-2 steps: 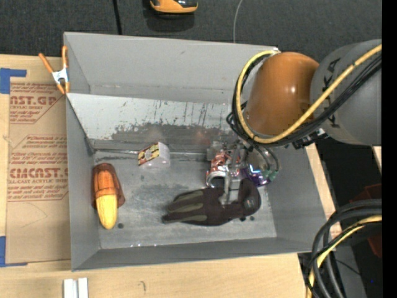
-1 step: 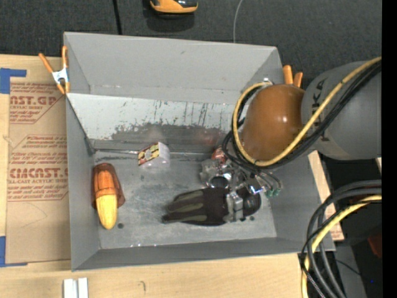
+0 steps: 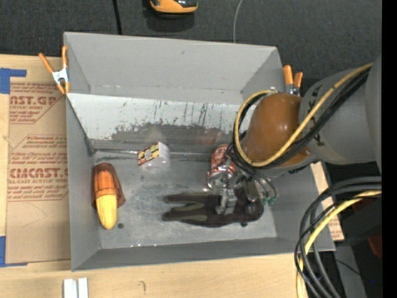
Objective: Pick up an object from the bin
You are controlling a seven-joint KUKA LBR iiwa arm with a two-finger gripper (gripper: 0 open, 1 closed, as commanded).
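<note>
"Picking done yet?"

"Not by the look of it. The gripper (image 3: 231,197) is low in the bin (image 3: 167,67), front-right corner, right on the wrist end of a black glove (image 3: 192,211) that lies flat on the floor. Open or clamped — can't tell, the arm's own cabling covers it. Nothing looks raised, so I'd call it approach done, grab unconfirmed, lift and carry-out left."

"Anything else nearby?"

"A red and silver drink can just behind the gripper, touching or nearly so; it could get nudged or caught along w/ the glove. A small white-and-red packet (image 3: 153,154) sits near the back wall, mid-bin, well apart. An orange-and-yellow oblong thing (image 3: 105,194), maybe a toy, lies at the far left, also well apart."

"Obstacles?"

"Mainly the right wall and front wall — tight corner. The glove's limp too, so IMO it may sag or slip on the way up."
</note>
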